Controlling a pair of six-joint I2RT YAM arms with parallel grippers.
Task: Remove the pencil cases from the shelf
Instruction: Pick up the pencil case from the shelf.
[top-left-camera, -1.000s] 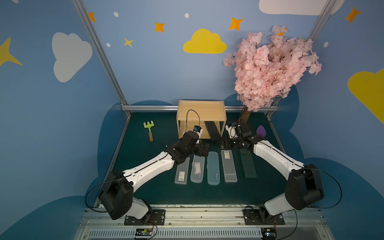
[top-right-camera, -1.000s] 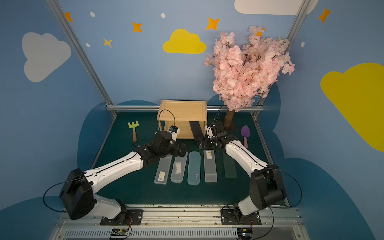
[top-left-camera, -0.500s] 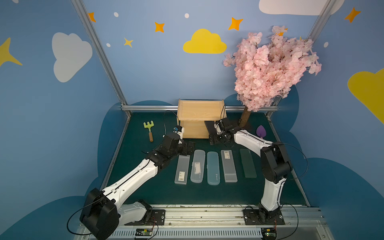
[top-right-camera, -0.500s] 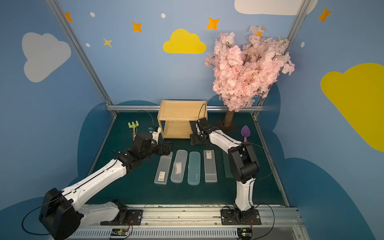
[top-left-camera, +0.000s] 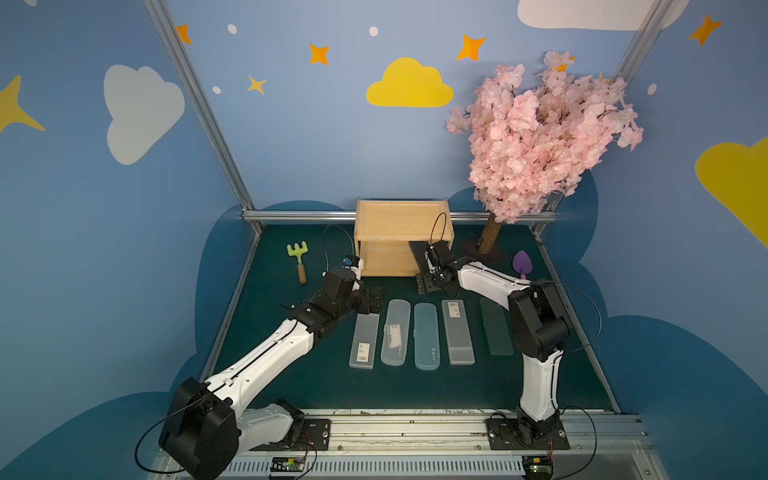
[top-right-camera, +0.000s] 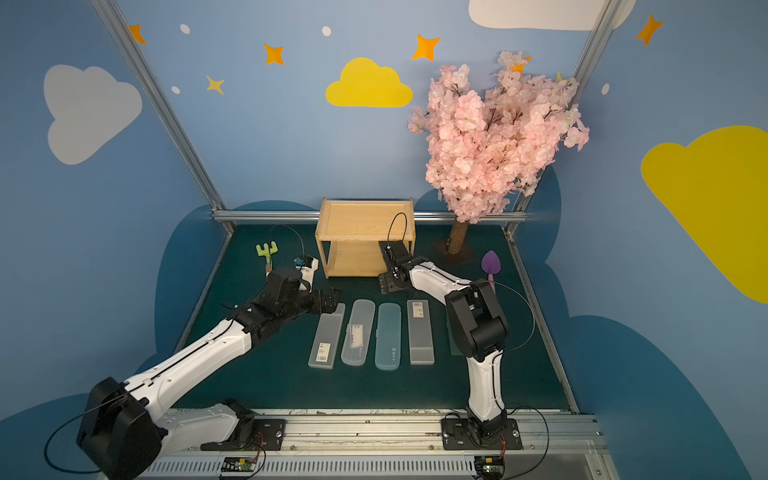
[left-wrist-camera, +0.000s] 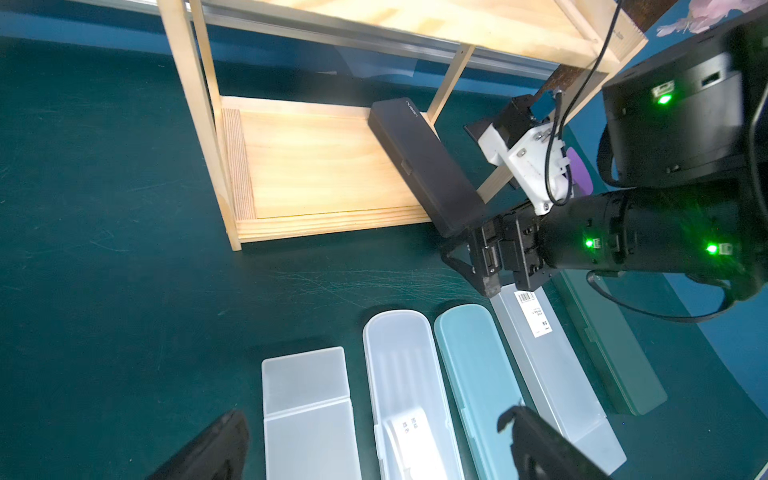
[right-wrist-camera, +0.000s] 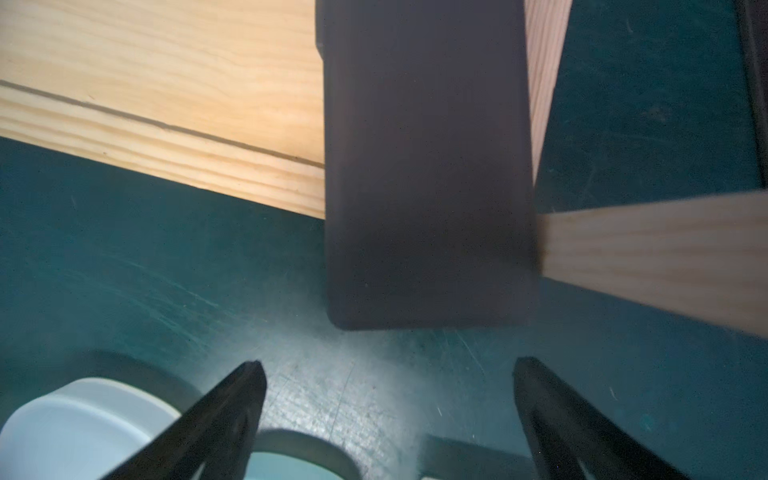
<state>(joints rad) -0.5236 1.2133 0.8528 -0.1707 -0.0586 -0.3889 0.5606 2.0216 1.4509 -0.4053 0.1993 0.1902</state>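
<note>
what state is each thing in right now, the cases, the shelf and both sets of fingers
black pencil case: closed, ungripped, sticking partly out of the lower tier of the shelf
shelf: upright, holds only that case
five other pencil cases: closed, flat in a row on the mat
left fingers: open, holding nothing
right fingers: open, facing the black case's end, not touching it

A staged robot-lab booth: aluminium frame (top-left-camera: 299, 215), cloud-painted walls (top-left-camera: 332, 145), fake blossom tree (top-left-camera: 540, 137).
</note>
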